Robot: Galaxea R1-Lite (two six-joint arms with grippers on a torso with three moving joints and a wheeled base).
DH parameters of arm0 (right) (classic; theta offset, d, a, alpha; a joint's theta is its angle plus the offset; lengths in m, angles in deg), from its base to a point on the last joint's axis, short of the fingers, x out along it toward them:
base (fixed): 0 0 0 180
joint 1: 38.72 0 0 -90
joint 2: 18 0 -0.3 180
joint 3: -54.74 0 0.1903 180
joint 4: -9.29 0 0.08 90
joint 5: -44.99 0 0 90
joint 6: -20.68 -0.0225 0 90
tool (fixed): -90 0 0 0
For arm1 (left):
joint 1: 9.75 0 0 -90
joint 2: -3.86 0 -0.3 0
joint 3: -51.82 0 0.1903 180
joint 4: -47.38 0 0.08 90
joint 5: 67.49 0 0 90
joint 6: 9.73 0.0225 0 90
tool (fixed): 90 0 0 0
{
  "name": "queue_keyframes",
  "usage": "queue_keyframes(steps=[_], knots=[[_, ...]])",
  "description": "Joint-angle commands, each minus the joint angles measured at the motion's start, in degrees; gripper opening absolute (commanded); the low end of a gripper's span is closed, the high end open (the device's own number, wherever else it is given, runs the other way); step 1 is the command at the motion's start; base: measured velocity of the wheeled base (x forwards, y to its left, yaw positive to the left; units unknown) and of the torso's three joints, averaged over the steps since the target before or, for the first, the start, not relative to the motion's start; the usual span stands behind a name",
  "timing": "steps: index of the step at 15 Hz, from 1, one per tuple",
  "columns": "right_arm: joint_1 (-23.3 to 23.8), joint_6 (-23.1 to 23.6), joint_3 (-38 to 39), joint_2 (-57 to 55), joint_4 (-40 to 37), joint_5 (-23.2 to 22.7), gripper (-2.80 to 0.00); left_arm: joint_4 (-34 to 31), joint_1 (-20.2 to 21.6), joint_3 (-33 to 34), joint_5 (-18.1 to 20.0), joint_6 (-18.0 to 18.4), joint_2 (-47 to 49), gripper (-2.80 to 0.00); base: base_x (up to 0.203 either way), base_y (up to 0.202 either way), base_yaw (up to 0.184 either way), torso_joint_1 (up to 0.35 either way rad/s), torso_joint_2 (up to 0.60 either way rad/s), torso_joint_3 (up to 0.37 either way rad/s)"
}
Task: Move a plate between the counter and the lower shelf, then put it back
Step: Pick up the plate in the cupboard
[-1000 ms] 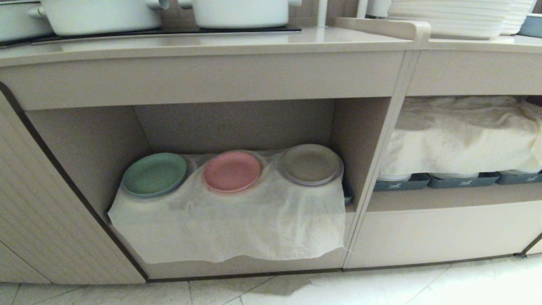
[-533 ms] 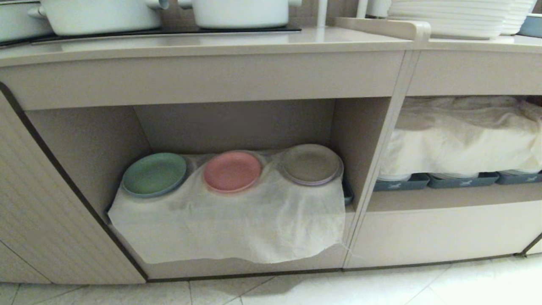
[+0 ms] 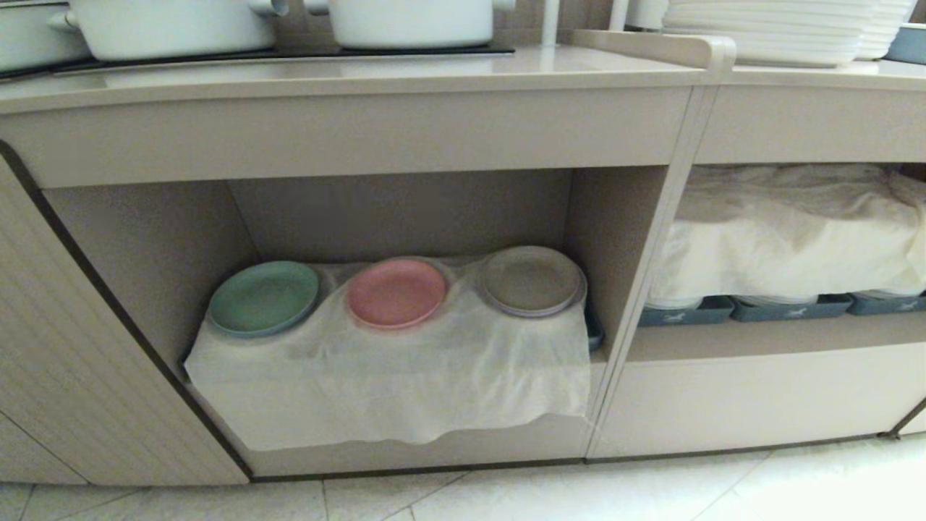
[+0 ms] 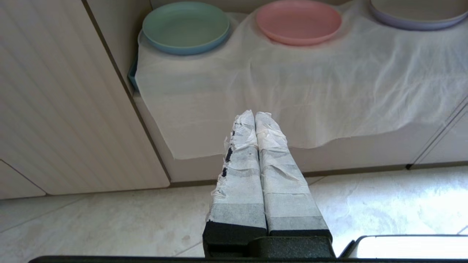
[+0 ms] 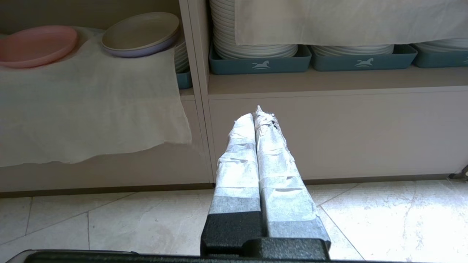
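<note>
Small round matte pink plate (image 3: 396,292) lies on the wrinkled white cloth (image 3: 391,376) of the lower shelf (image 3: 159,246) — unmoved. Cloth's front hem sits higher than a second ago. Left tool (image 4: 255,116), right tool (image 5: 255,116) — both closed, empty, above the floor.

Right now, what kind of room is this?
Probably a kitchen, maybe a restaurant's. White pots sit on a counter, white plates are stacked beside them, and more plates wait in trays on a shelf under a cloth.
</note>
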Motion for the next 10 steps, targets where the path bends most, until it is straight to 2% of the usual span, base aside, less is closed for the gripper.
queue_keyframes(steps=[1, 4, 10], knots=[[0.0, 0.0, 0.0, -0.1, 0.0, 0.0, -2.80, 0.0, 0.0, 0.0, 0.0, 0.2, 1.7, -2.80, 0.000, 0.000, 0.000, 0.000, 0.00, 0.000], [0.0, 0.0, 0.0, -0.1, 0.0, 0.0, -2.80, -0.1, 0.0, -2.1, 1.5, 1.1, 3.0, -2.80, 0.000, 0.000, 0.000, 0.000, 0.00, 0.000], [0.0, 0.0, 0.0, -0.1, 0.0, 0.0, -2.80, 0.0, -0.4, -10.9, 3.1, 1.1, 21.0, -2.80, 0.000, 0.000, 0.000, 0.000, 0.00, 0.000]])
